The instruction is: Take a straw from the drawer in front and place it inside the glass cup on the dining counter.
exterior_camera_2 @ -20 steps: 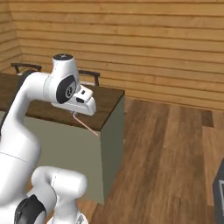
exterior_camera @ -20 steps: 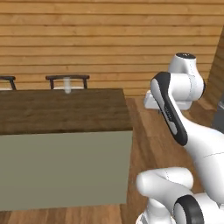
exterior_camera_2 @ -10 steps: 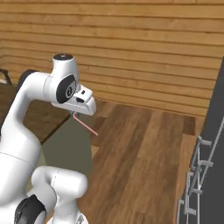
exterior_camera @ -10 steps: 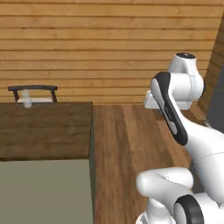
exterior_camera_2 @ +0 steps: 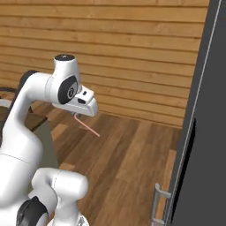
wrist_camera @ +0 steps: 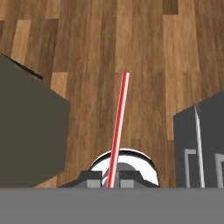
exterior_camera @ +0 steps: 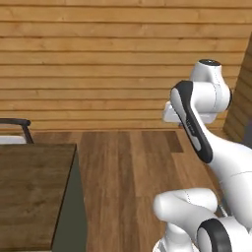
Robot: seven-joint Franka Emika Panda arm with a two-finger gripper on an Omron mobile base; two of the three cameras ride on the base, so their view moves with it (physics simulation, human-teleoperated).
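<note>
My gripper hangs high over the wooden floor, shut on the straw, a thin reddish-pink stick that slants down and away from the hand. In the hand view the straw runs straight up from between the two fingertips of the gripper. The dining counter, a dark brown plank top on a sage-green base, lies at the lower left, well to the left of my hand. The glass cup and the drawer are out of view.
A tall dark appliance with a metal handle stands close on the right. A dark chair sits behind the counter's far edge. Wood-plank floor stretches between the counter and a wooden wall.
The whole picture has slid left as the base turned right: the counter and cup drifted out to the left and the dark appliance came in on the right. The straw stays held.
</note>
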